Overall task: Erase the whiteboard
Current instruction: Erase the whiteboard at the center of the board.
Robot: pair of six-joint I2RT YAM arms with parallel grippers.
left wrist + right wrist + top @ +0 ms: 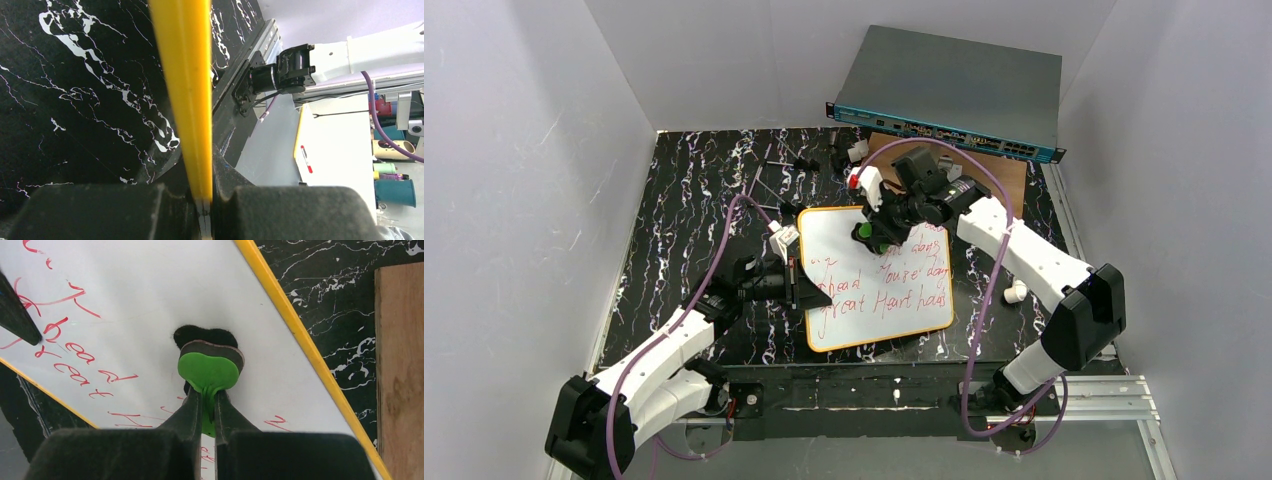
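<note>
One black marbled table point(684, 230). One whiteboard point(879, 300), orange-yellow frame, red handwriting: held up off the table under the fingers of the right gripper point(209, 400), its left edge running between the fingers of the left gripper point(202, 207), which are clamping tight on the frame. One brown wooden board point(400, 365), lying to the right of the right fingers. One green heart-shaped eraser point(209, 367): the right fingers are pinching its tab, with its black felt seemingly pressing on the white surface just ahead of the fingertips.

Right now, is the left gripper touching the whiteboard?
Touching. The left wrist view shows the left gripper shut on the whiteboard: its yellow frame edge runs straight down into the closed jaws, with no gap on either side.
</note>
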